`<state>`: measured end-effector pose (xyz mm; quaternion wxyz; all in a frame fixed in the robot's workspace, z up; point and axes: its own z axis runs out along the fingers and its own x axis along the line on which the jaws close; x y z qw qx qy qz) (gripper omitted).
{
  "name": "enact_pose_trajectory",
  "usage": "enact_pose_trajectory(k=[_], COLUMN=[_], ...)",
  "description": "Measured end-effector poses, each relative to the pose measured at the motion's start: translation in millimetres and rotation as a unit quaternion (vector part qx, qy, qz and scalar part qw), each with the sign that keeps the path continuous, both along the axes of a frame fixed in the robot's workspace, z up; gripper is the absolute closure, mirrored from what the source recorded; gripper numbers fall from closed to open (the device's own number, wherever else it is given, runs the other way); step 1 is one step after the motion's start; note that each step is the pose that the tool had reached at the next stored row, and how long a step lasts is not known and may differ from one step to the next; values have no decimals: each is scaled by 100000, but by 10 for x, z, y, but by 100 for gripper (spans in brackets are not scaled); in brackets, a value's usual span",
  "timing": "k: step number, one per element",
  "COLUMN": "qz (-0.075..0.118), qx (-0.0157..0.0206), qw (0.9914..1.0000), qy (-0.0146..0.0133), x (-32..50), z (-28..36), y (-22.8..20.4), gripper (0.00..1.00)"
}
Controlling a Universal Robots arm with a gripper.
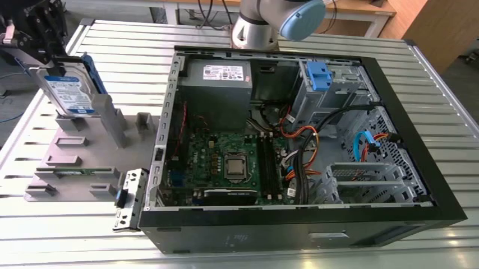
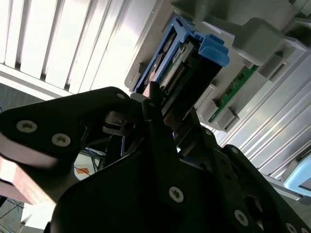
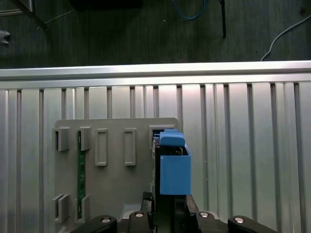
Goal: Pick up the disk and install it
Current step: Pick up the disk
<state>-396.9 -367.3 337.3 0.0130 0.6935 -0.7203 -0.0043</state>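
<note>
The disk [image 1: 71, 92], a silver drive with a white-and-blue label in a blue carrier, stands on edge in a slot of the grey holder block [image 1: 78, 148] at the exterior view's left. My gripper [image 1: 54, 60] is at its top edge, its black fingers shut on the disk from both sides. In both wrist views the carrier's blue edge [image 3: 174, 170] [image 2: 214, 48] runs out from between the fingers [image 3: 146, 213], with the gripper [image 2: 170, 109] clamped around it. The disk's lower end still sits at the holder.
An open black computer case [image 1: 299, 227] lies to the exterior view's right, with a motherboard [image 1: 232, 162], a grey power supply [image 1: 217, 78] and a drive bay with a blue latch [image 1: 318, 75]. A green memory stick [image 1: 75, 170] [image 3: 80, 174] sits in the holder. The ribbed metal table [image 1: 441, 106] extends around.
</note>
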Motion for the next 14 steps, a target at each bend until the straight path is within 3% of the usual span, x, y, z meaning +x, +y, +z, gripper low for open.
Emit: enact_pose_trajectory(k=[4,14], qz=[-1,1], qx=[-1,4], qw=[100000,100000], qy=[-1,-3], x=[0,0], z=[38,67], y=[0,0], gripper=[65,65])
